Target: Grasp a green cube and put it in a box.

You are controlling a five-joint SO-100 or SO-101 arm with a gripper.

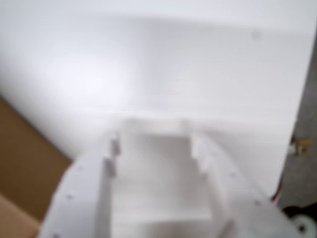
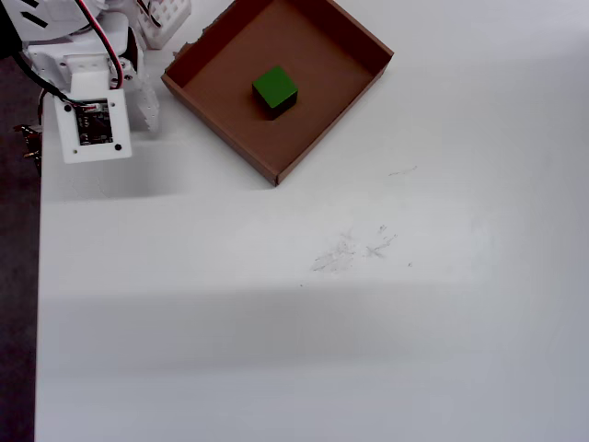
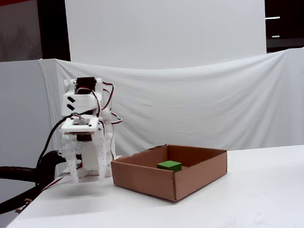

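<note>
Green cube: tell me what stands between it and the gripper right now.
The near wall of the box. The cube already lies on the box floor, and the gripper hangs outside the box, to its left in the overhead view. Nothing else visible lies between them.

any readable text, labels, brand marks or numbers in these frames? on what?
None readable.
The box and the green cube have plain faces in the overhead and fixed views.
The circuit board on the arm may carry markings, but they are too small to read.
The wrist view is blurred; nothing legible there.
</note>
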